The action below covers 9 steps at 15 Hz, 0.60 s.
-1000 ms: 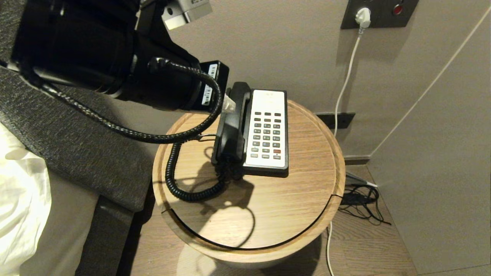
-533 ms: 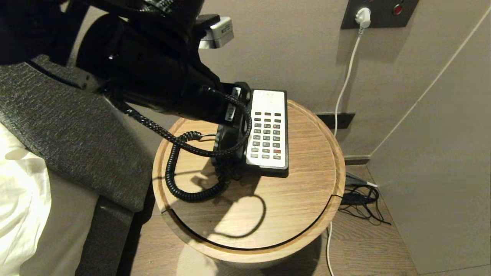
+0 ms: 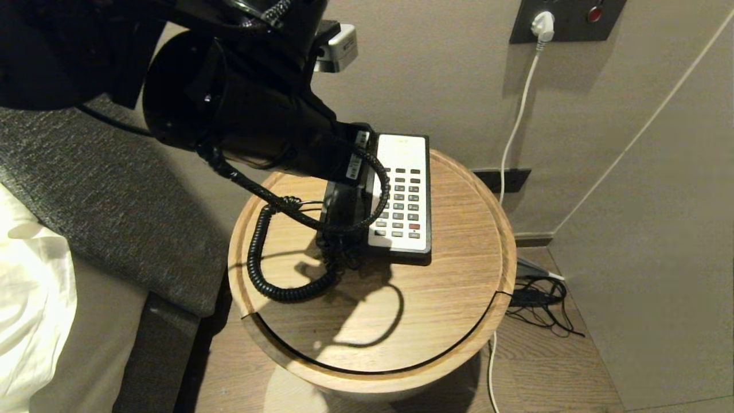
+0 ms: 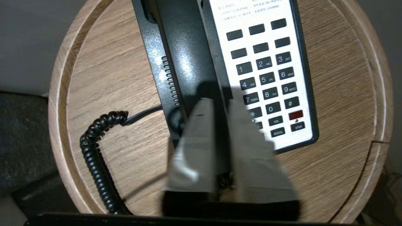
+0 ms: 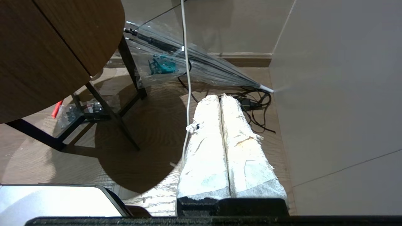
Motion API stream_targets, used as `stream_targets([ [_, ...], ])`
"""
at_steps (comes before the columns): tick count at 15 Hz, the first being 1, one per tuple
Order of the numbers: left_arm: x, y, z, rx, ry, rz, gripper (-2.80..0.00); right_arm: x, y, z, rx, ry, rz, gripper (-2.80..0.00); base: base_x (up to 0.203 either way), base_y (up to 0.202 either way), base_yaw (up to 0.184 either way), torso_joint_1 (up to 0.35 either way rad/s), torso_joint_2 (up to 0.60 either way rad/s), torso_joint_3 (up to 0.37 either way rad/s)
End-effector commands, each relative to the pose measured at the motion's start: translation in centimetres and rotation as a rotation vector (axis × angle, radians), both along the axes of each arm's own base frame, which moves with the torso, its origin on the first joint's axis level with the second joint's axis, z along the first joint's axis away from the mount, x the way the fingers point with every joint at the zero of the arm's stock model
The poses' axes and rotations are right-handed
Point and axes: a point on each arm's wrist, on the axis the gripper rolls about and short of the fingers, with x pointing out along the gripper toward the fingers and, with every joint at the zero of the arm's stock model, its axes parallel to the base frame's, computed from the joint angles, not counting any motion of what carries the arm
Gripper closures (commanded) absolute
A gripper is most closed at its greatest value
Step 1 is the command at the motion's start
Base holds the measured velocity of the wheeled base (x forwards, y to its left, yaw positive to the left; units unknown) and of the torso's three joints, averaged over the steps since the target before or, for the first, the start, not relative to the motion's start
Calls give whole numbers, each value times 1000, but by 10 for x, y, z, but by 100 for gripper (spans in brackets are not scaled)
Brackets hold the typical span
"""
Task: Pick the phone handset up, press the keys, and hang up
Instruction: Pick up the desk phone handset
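1. Handset (image 4: 188, 62) lies seated in its cradle along one side of the black-and-white phone base (image 4: 267, 72), next to the keypad, on the round wooden surface (image 4: 339, 94).
2. My left arm (image 3: 241, 120) reaches in from the bed side, its forearm sloping down toward the phone and covering the handset's upper end in the head view.
3. My left jaws (image 4: 220, 103) point down at the handset's lower half, the two taped fingers (image 4: 194, 144) parted by only a narrow gap.
4. That gap straddles the inner edge of the handset, beside the keypad; one finger overlaps the handset body, the other the bottom rows of keys.
5. I cannot tell whether the fingers touch the handset; nothing is lifted.
6. The coiled cord (image 3: 258, 258) loops from the handset's lower end out across the surface, on the side away from the keypad.
7. My arm's own braided cable (image 3: 321, 221) hangs in a loop in front of the phone.
8. My right jaws (image 5: 221, 97) are pressed together, holding nothing, hanging low over the wooden floor (image 5: 150, 131) beside the wall, well apart from the phone.
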Motion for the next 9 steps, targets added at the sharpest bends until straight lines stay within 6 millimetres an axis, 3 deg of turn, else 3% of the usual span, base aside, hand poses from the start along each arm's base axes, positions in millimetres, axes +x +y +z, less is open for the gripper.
stream_targets([
  [1,0,-1,-2,8,7,3,-280,0,0,0,-1,0,0,0,0,0,0,0,0,0],
  [9,17,-10,-20,53,27,60,-280,0,0,0,-1,0,1,0,0,0,0,0,0,0],
])
